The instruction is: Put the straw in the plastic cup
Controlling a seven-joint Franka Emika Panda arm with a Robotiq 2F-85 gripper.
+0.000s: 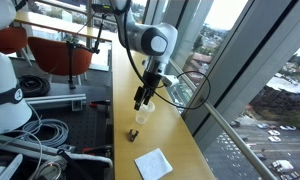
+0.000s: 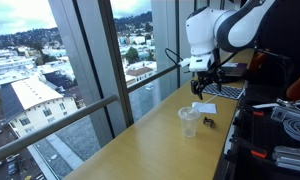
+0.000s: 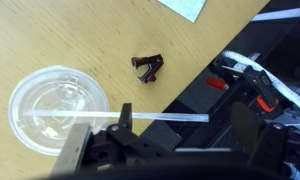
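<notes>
In the wrist view the clear plastic cup (image 3: 52, 100) stands on the wooden table, seen from above at the left. The thin pale straw (image 3: 160, 118) has one end inside the cup and crosses its rim to the right. It passes close by one dark finger (image 3: 124, 118) and ends in the gap between the two fingers. My gripper (image 3: 185, 128) is open above it, and neither finger presses the straw. In an exterior view the gripper (image 2: 201, 84) hangs above the cup (image 2: 189, 122). I cannot make out the straw in either exterior view.
A small dark brown lump (image 3: 148, 66) lies beyond the cup, also seen as a dark lump (image 2: 209, 123). A flat white sheet (image 1: 153, 163) lies on the tabletop. Window glass with a railing (image 2: 90, 105) runs along one table edge; black racks with cables (image 1: 40, 135) line the opposite edge.
</notes>
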